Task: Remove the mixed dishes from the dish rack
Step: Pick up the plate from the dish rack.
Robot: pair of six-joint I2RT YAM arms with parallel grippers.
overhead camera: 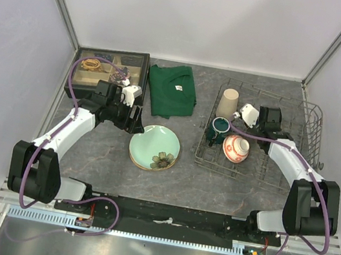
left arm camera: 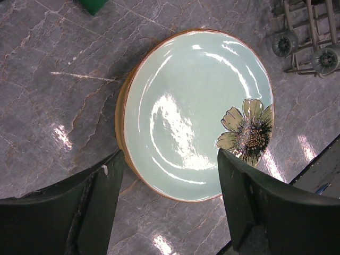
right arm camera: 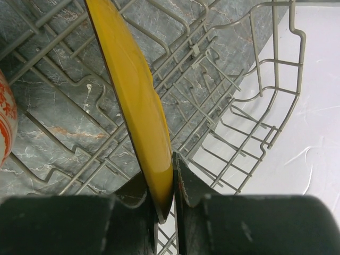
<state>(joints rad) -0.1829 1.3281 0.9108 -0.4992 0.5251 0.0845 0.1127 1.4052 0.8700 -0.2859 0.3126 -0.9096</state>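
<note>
Unloading partly done: pale green floral plate [left arm camera: 186, 106] lies mid-desk [left arm camera: 53, 79], left tool [left arm camera: 170, 159] open above it. Right tool [right arm camera: 164, 196] pinches small yellow plate [right arm camera: 133, 95], upright in dish rack [right arm camera: 255, 106] by desk's right edge. Beige tumbler [overhead camera: 228, 102], green mug [overhead camera: 218, 130], patterned bowl [overhead camera: 236, 148] not yet out.

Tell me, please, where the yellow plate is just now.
In the right wrist view, the yellow plate stands on edge in the rack, its rim pinched by the right gripper, with the bowl just left of it.
</note>
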